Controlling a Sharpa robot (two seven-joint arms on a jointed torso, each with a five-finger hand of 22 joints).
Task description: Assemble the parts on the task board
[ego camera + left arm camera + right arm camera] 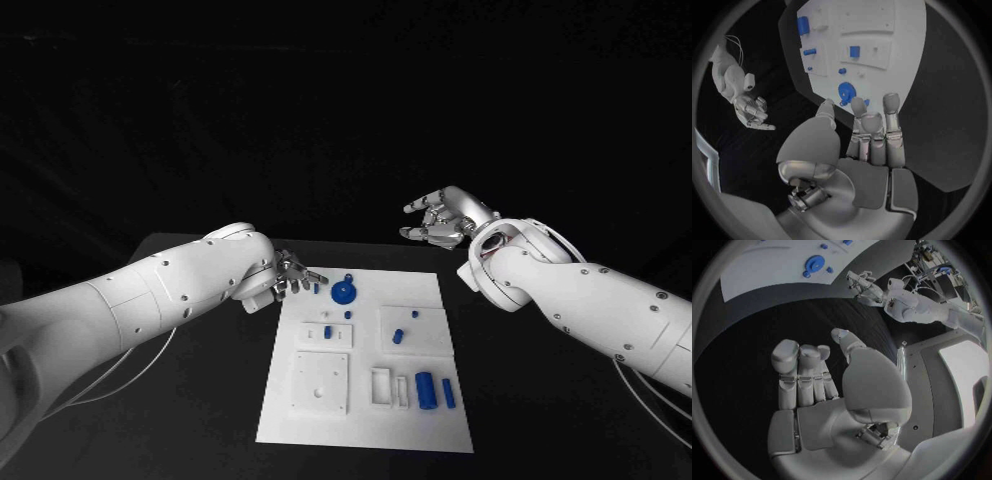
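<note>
The white task board (361, 425) lies in the middle of the black table. A blue round disc (345, 292) sits near the board's far left corner, with a small blue piece (351, 276) just beyond it. A large blue cylinder (426, 388) and a slim blue pin (449, 395) lie at the near right. My left hand (293, 277) hovers at the board's far left corner, fingers stretched out and empty; its fingertips (857, 106) are just short of the disc (846, 92). My right hand (444, 217) is raised beyond the board's far right corner, fingers apart, holding nothing.
Several small blue pieces (400, 335) sit in the board's raised white blocks at mid-board. A white square plate (320, 380) with holes occupies the near left of the board. Black table surface (216, 400) surrounds the board on both sides.
</note>
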